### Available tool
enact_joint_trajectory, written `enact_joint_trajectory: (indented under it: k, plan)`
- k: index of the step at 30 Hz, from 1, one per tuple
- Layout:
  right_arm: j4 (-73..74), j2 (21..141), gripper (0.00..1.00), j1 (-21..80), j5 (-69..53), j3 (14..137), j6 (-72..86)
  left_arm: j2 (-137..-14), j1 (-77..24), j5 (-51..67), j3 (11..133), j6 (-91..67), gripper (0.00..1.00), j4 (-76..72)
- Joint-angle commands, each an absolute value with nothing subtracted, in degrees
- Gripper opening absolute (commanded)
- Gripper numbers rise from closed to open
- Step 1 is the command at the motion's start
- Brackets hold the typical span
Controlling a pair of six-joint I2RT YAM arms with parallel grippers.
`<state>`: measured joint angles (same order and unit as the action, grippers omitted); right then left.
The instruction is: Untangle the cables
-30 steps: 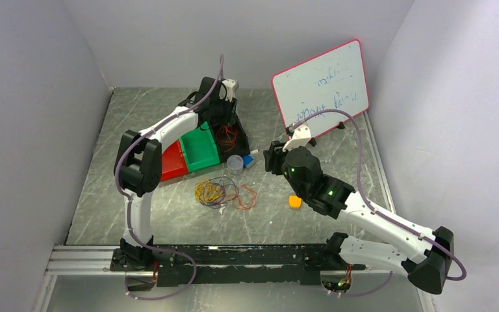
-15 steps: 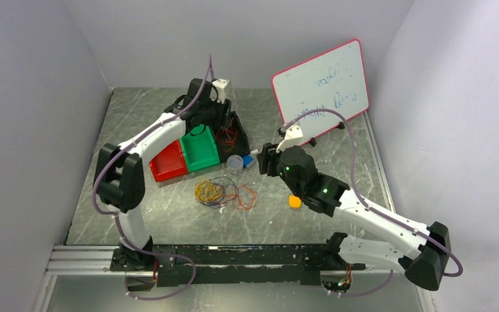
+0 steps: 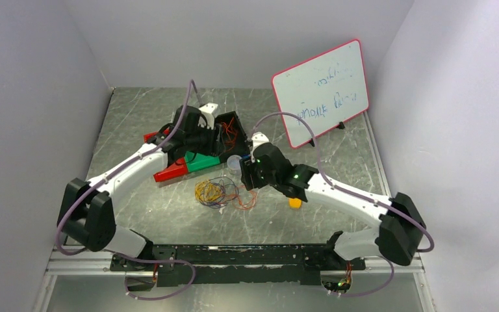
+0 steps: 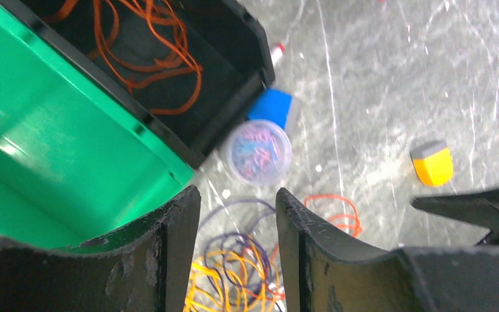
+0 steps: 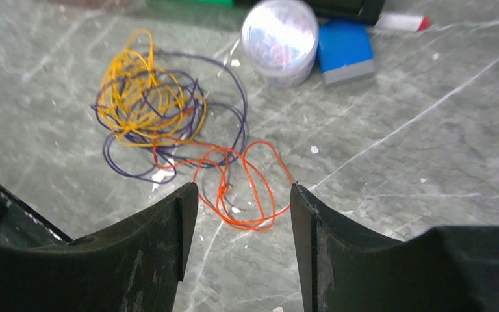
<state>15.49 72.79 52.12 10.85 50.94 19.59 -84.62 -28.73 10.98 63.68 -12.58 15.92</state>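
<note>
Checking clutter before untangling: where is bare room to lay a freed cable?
Bare table runs between the tangle and the near rail, and at the back between the black bin and whiteboard. Crowded: the middle, where cup, blue block and green bin sit just behind the tangle.

Plain pale grey walls point(image 3: 32, 97) enclose a grey marbled bench point(image 3: 338, 156); a whiteboard point(image 3: 321, 88) leans beyond the jaws.

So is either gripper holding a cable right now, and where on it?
Nothing is held. The left gripper and right gripper both have open, empty jaws; the cables lie loose on the table.
</note>
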Motion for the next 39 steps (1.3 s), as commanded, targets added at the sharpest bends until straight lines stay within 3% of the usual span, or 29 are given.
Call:
enact_joint_trajectory:
  k: [1,14,21,27,31,39]
  plan:
    - [20.2,77.5,0.57,49.1,0.5,54.2,16.3,-79.8,-30.5,9.6,58.6,-17.5,0.51,13.3]
    - [13.0,89.1,0.46,46.4,-7.6,52.2,14.1,-74.5,-31.6,12.0,50.2,-20.5,0.5,9.5]
    - [10.1,91.9,0.22,46.2,-6.1,51.4,14.8,-73.6,-31.5,13.5,49.4,-20.5,0.49,8.3]
    - [10.0,85.2,0.0,45.9,-2.7,48.2,15.1,-72.9,-31.6,14.8,48.2,-23.3,0.51,6.2]
    - [9.5,77.1,0.0,44.3,-3.4,45.9,14.6,-72.1,-31.4,21.6,46.2,-24.9,0.58,0.2]
    - [14.3,65.8,0.0,41.6,-7.0,47.3,9.1,-69.7,-30.7,32.1,42.7,-25.2,0.61,-13.8]
